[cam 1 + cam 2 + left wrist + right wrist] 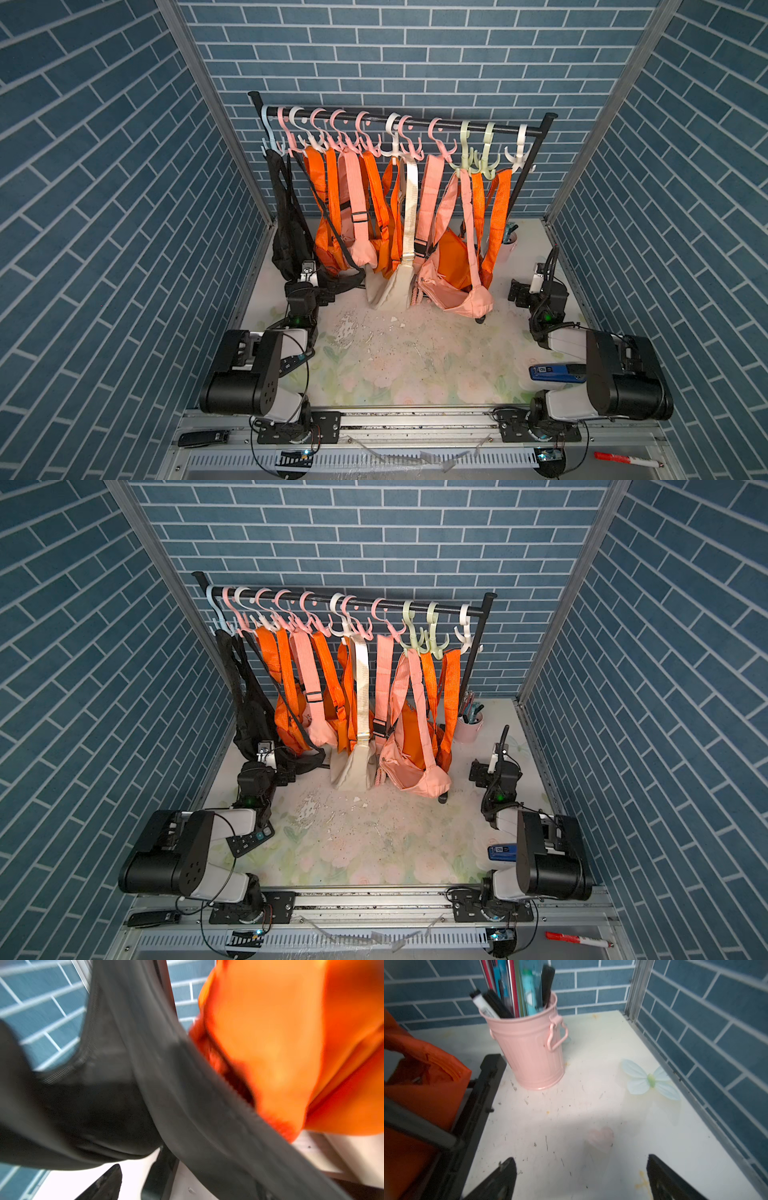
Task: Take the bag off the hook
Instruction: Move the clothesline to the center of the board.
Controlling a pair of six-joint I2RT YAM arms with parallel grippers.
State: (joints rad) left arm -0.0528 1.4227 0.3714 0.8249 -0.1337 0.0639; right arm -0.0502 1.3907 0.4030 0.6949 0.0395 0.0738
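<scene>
Where the rail [374, 118] begins at the left end, you see the black bag [286, 232] hanging from the light blue hook [268, 129]. Its body reaches down close to the table [415, 357]. Your left gripper [327, 294] is low, just beside the bottom of this bag, and its jaws are apart. In the left wrist view only one finger [106, 1182] shows, because a black strap [207, 1115] crosses in front of the other, with an orange bag [270, 1043] close beside it. Further right on the rail hang pink bags [453, 286] and one cream bag [390, 286], all on their hooks. At the right side your right gripper [581, 1159] hovers above the table, with jaws wide apart and nothing between them. It faces the pink bucket [529, 1047], full of pens [500, 1005], which stands near the rack foot [483, 1088].
</scene>
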